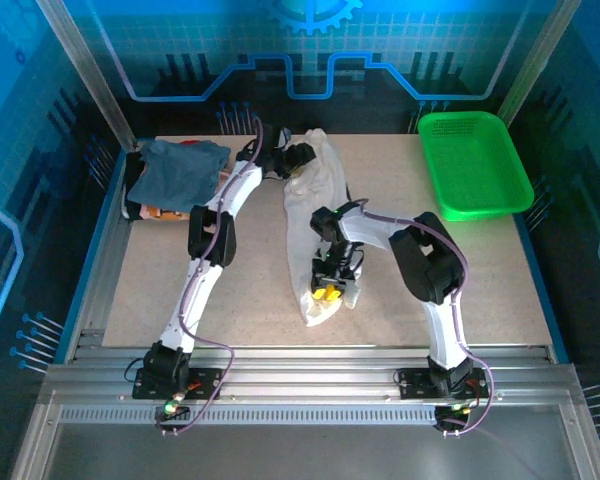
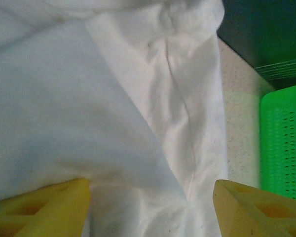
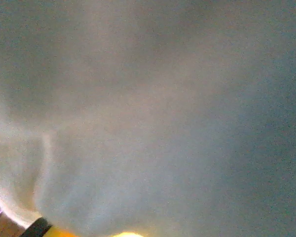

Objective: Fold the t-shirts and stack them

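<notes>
White t-shirt (image 1: 315, 215) lies bunched, well left of green basket (image 1: 473, 160); judged light, limp, best pinched at hem corners. Left gripper (image 2: 150, 202) spread wide over it. Right gripper (image 1: 327, 293) amid cloth; grip cannot be told.

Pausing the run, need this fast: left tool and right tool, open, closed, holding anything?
Left tool: open, over the white t-shirt.
Right tool: part open, at the white t-shirt; whether it holds it cannot be told.

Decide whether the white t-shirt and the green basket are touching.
Apart. The top view shows bare table between the white t-shirt and the green basket; the left wrist view shows the same strip.
</notes>
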You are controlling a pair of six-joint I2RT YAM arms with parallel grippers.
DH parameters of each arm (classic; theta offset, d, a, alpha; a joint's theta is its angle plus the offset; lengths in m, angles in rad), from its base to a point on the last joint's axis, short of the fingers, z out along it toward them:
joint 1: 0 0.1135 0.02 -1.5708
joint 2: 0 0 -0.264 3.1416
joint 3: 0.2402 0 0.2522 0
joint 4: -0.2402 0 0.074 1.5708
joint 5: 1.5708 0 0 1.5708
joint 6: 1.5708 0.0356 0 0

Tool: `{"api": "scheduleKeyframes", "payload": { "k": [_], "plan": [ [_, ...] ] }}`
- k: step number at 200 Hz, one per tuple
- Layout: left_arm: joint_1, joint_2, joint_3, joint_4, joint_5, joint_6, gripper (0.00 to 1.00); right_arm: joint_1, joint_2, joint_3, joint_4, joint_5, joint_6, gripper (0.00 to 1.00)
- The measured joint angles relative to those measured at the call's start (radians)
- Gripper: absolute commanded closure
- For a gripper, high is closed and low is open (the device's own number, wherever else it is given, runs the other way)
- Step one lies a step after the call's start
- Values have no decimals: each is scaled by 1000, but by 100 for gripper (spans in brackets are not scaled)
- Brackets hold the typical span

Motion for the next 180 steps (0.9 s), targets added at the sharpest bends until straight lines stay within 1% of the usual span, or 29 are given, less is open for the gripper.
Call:
{"api": "scheduleKeyframes", "payload": {
  "k": [39,53,67,82,103,123,125,129,131,141,154,169,180],
  "plan": [
    [34,29,18,84,64,-39,30,35,47,49,15,-105,1,70],
    [43,30,18,86,77,-42,29,56,53,61,20,-121,3,61],
    [51,29,18,89,92,-42,24,82,53,73,18,-133,6,58],
    [55,25,16,91,109,-39,17,103,49,86,9,-146,16,48],
    [57,-18,-34,89,138,-42,13,114,13,105,-23,-146,13,44],
    [59,-113,-122,69,167,-42,9,111,-89,142,-84,-98,3,42],
    [59,-121,-129,69,169,-43,8,111,-103,146,-92,-91,0,42],
    [60,-145,-144,63,176,-42,2,109,-132,154,-105,-77,-3,41],
    [61,-159,-153,62,179,-42,1,108,-148,157,-109,-69,-6,40],
    [62,-226,-185,51,195,-42,1,100,-229,163,-134,-38,-19,38],
    [68,-320,-209,20,211,-35,1,71,-343,151,-157,-1,-40,37],
    [76,-454,-244,-39,219,0,1,8,-462,91,-166,32,-67,37],
    [82,-581,-321,-78,217,43,1,-52,-524,13,-159,42,-91,37]
  ]
}}
